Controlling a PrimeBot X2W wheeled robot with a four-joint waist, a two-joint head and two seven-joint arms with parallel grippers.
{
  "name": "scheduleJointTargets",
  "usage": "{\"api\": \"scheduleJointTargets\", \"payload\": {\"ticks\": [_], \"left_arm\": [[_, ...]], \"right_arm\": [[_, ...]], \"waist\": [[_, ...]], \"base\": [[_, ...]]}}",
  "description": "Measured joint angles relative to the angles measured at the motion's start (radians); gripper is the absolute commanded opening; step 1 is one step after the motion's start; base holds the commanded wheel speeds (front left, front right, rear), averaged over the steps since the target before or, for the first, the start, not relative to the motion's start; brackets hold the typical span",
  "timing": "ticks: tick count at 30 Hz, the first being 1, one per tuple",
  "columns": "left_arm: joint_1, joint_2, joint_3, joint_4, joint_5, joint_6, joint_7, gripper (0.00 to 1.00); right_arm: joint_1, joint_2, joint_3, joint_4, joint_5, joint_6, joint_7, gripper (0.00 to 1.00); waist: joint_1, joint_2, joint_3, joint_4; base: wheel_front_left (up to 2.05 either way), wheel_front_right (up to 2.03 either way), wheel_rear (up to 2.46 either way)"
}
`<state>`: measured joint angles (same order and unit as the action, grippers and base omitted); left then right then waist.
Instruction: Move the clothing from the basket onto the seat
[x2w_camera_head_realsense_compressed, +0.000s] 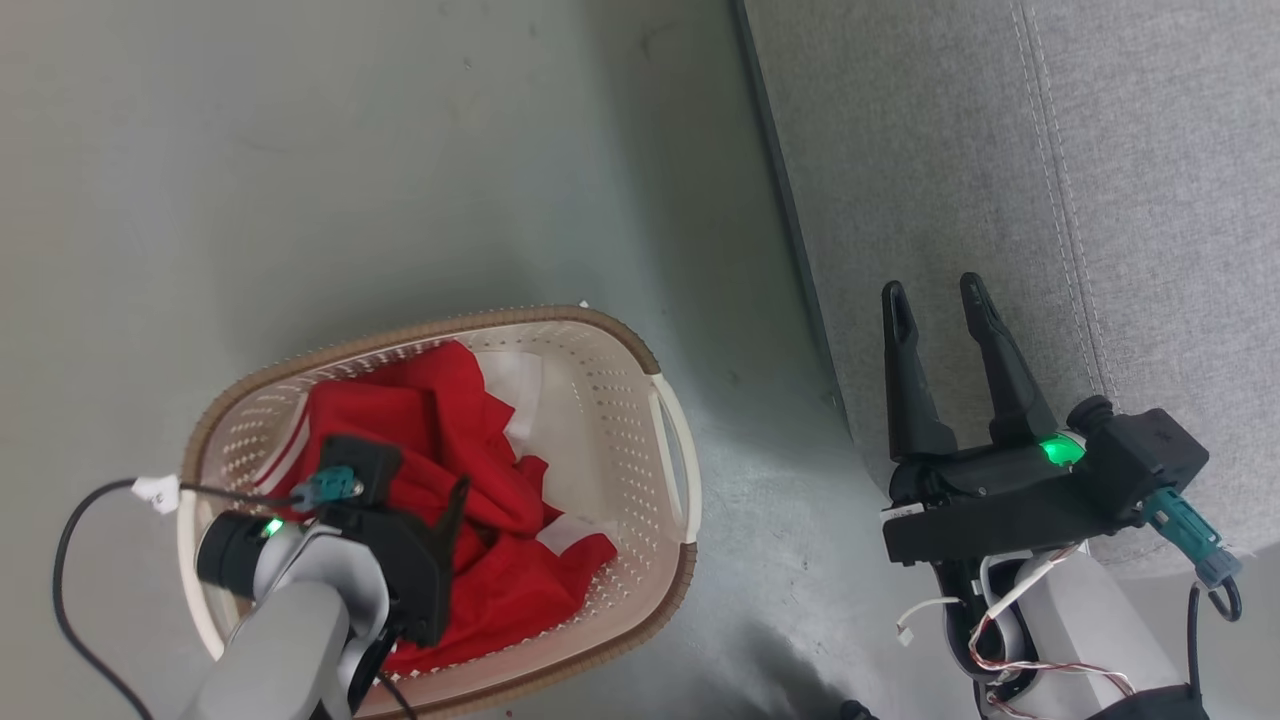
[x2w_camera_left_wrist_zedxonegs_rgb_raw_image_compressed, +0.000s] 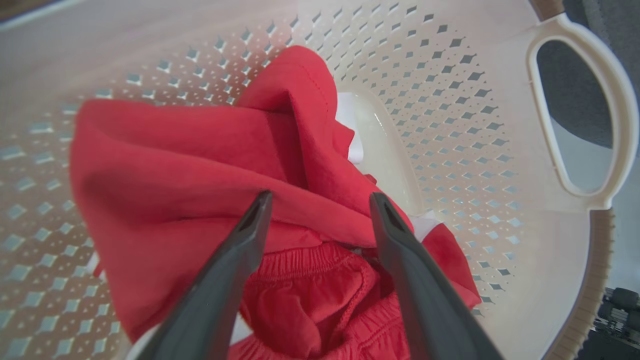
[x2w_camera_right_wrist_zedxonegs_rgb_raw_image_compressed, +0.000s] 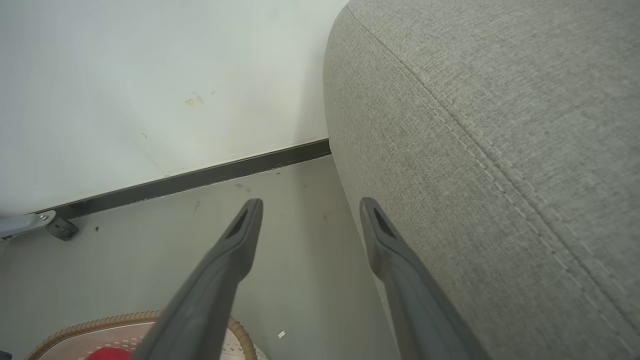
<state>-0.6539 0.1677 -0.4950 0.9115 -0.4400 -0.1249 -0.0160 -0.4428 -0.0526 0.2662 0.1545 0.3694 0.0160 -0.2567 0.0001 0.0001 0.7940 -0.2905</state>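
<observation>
Your left gripper (x2w_camera_left_wrist_zedxonegs_rgb_raw_image_compressed: 321, 200) reaches into the basket (x2w_camera_head_realsense_compressed: 600, 420) at 8 o'clock in the head view, its fingers spread apart over the red clothing (x2w_camera_head_realsense_compressed: 440, 420) heaped inside. Your right gripper (x2w_camera_head_realsense_compressed: 935, 292) hangs at 4 o'clock, fingers released and empty, over the edge of the seat (x2w_camera_head_realsense_compressed: 950, 150).

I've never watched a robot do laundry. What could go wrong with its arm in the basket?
The left gripper, fingers open, straddles one fold of the red clothing, so it might pinch only a thin layer and slip. A lifted garment could drag the others, or tip the light-looking basket.
</observation>
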Motion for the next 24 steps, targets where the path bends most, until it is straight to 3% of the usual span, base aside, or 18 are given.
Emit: {"api": "scheduleJointTargets", "payload": {"ticks": [17,24], "left_arm": [[-0.117,-0.02,0.007,0.107,-0.009,0.0,0.039,1.0],[-0.164,-0.027,-0.003,0.148,-0.006,0.0,0.051,1.0]], "right_arm": [[-0.02,0.001,0.099,-0.027,0.057,-0.06,0.0,1.0],[-0.022,0.002,0.115,-0.035,0.07,-0.07,0.0,1.0]], "waist": [[0.0,0.0,0.081,-0.05],[-0.0001,0.0,0.109,-0.068]], "base": [[0.0,0.0,0.0],[0.0,0.0,0.0]]}}
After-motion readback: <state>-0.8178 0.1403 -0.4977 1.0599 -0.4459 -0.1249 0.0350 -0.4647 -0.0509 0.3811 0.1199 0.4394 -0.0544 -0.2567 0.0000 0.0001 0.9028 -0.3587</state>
